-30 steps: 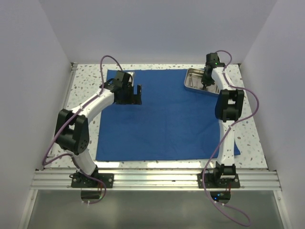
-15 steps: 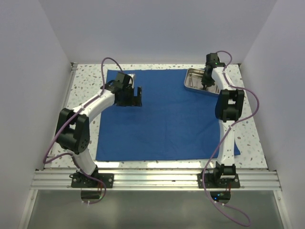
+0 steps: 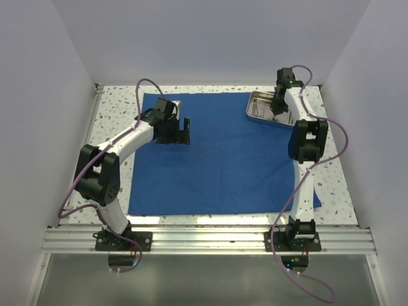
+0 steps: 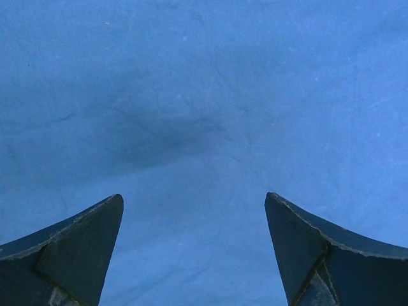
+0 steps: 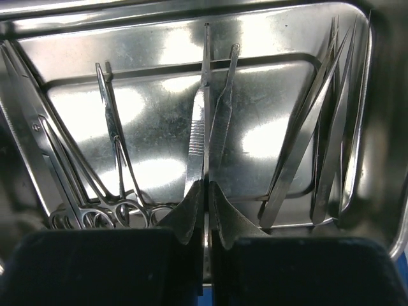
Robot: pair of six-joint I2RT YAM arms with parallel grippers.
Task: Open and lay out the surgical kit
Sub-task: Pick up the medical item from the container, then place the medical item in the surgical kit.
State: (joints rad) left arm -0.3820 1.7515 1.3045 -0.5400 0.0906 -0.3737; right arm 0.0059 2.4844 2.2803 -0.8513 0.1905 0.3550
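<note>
Well, my right gripper (image 5: 205, 191) is clenched on one pair of tweezers (image 5: 196, 131), pinching it around its middle. It lies in the steel tray (image 5: 159, 95), which sits toward the far right corner of the counter (image 3: 115, 108), at the far right corner of the spread blue cloth (image 3: 223, 159).

I judge these tweezers light, stiff and springy, and polished enough to be slick. With so narrow a pinch, the long shaft could swing or slide out. The ribbed stretch a little farther up looks the surer place to hold.

The ring-handled forceps (image 5: 118, 159) lie toward one side of the tray, and more thin tools lean against the opposite wall, so any lift should come straight up.

My left gripper (image 4: 193, 199) hangs released, fingers wide apart and holding nothing, over the cloth near the far left corner. The cloth is soft, and I expect it would bunch if dragged.
</note>
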